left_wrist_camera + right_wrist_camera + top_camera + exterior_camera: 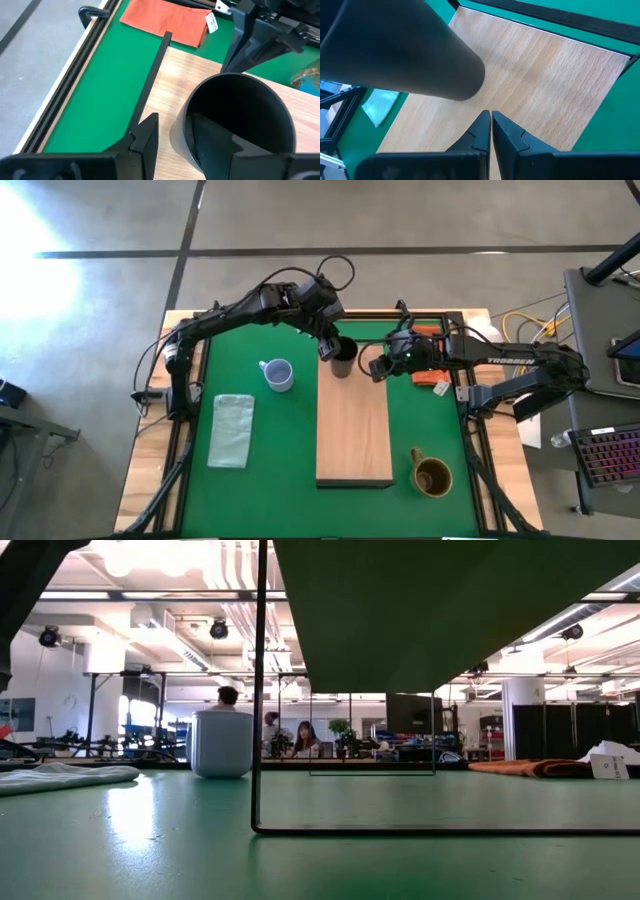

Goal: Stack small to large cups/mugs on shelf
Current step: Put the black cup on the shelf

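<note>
The black tumbler is upright at the far end of the light-wood shelf. My left gripper is open, its fingers astride the tumbler's wall. My right gripper is shut and hovers over the shelf just right of the tumbler, touching nothing. The pale blue-white mug stands on the green mat left of the shelf. The brown-olive mug stands near the shelf's near right corner. My left gripper slants down from the table's far left, one finger inside the tumbler and one outside its wall. A strip of wood shows between the outer finger and the wall. I cannot tell whether the inner finger touches the wall.
A pale green cloth lies at the near left. An orange-red cloth lies at the far right, partly under my right arm. The shelf stands raised on thin black wire legs.
</note>
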Action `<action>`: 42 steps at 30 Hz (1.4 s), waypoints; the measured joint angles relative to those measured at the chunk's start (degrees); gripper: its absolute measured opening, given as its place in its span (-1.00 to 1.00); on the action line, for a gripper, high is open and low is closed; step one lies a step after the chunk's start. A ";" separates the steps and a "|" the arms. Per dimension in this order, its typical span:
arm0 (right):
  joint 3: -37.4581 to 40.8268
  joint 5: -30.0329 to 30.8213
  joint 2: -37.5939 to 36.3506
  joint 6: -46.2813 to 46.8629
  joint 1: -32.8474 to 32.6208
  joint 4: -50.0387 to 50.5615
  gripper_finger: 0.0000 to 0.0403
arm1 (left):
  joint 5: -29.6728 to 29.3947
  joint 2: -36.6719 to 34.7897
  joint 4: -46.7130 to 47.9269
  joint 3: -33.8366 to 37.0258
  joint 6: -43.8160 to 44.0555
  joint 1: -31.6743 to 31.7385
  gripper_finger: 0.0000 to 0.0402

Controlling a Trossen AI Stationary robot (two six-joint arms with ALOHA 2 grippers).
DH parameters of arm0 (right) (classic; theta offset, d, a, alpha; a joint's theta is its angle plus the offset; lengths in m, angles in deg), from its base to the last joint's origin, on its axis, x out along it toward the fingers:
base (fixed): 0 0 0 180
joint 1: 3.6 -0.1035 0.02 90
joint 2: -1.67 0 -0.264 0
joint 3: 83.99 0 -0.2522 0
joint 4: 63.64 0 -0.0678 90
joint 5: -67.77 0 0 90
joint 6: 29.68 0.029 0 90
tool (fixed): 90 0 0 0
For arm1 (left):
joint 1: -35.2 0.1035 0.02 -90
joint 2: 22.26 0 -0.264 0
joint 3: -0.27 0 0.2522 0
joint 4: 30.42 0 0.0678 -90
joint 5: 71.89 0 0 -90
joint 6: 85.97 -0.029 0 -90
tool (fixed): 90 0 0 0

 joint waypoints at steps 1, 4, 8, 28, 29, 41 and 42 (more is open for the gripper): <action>0.00 0.00 0.00 0.03 0.00 0.01 -0.96 | 0.50 -0.02 -0.04 0.00 0.01 0.00 -0.48; 0.00 0.00 0.00 0.16 0.00 0.02 -0.96 | 2.95 -0.04 -0.42 0.00 0.06 0.00 -0.48; 0.00 0.19 0.00 0.47 0.00 0.06 -0.96 | 4.31 -0.04 -1.23 0.07 0.10 -0.04 -0.48; -0.02 0.44 0.02 0.44 0.00 0.68 -0.96 | 7.07 0.30 -4.54 0.10 -0.38 -0.04 -0.96; -0.02 0.44 0.02 0.44 0.00 0.75 -0.96 | 7.07 0.34 -4.61 0.11 -0.38 -0.04 -0.96; -0.02 2.25 -2.17 0.61 -0.01 3.15 -0.96 | 4.56 -1.69 -1.51 0.04 -0.87 1.74 -0.96; -0.02 2.90 -2.54 0.61 -0.02 3.17 -0.96 | 3.43 -2.33 0.43 0.04 -1.51 2.01 -0.96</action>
